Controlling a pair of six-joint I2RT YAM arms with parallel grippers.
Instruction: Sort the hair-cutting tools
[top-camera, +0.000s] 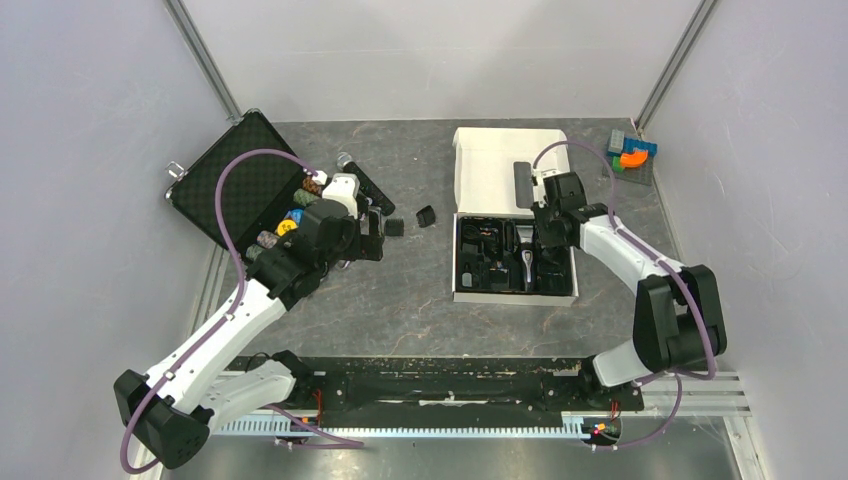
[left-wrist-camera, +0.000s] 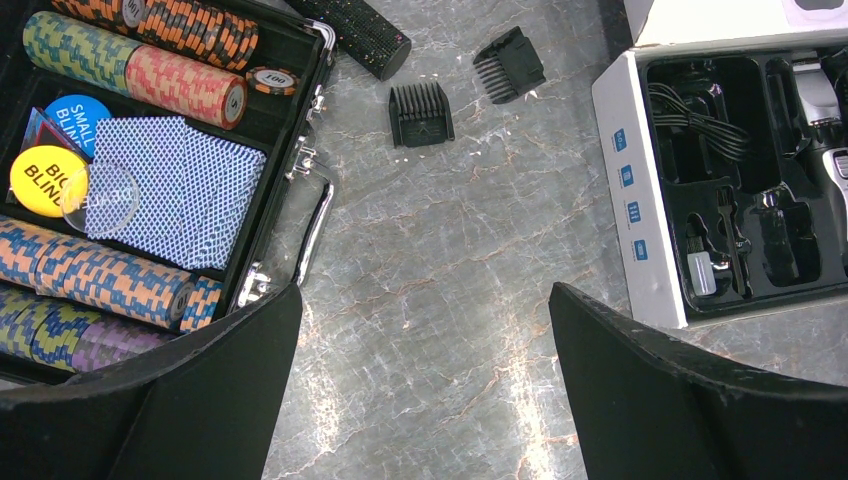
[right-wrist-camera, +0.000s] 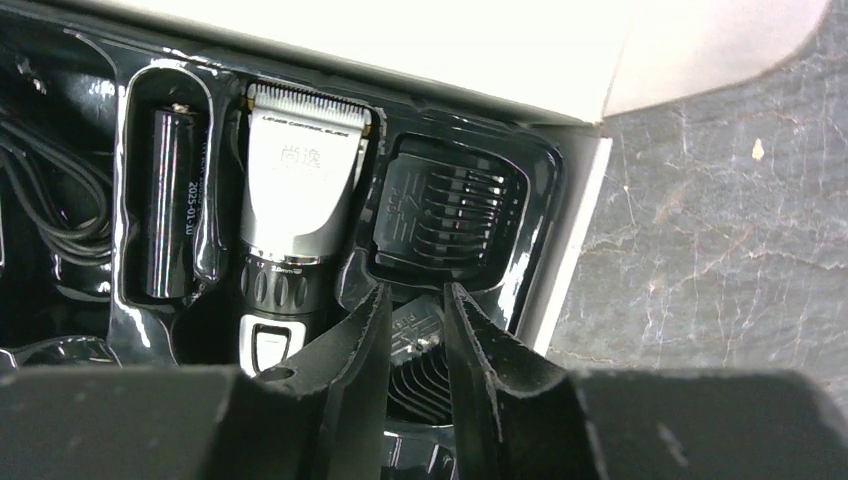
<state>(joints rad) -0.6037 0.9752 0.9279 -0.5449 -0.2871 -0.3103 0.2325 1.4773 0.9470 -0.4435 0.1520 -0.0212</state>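
Note:
Two black comb attachments lie loose on the table between the poker case and the white box. My left gripper hangs open over bare table in front of them, holding nothing. Inside the box tray the silver-and-black clipper lies in its slot, and another comb sits in the compartment beside it. My right gripper is down in the tray, its fingers nearly closed on nothing, with a further comb attachment lying below, seen through the gap between them.
The open poker case with chips and cards is at the left. A black microphone lies beside it. The box lid stands open behind the tray. Coloured blocks sit at the far right corner.

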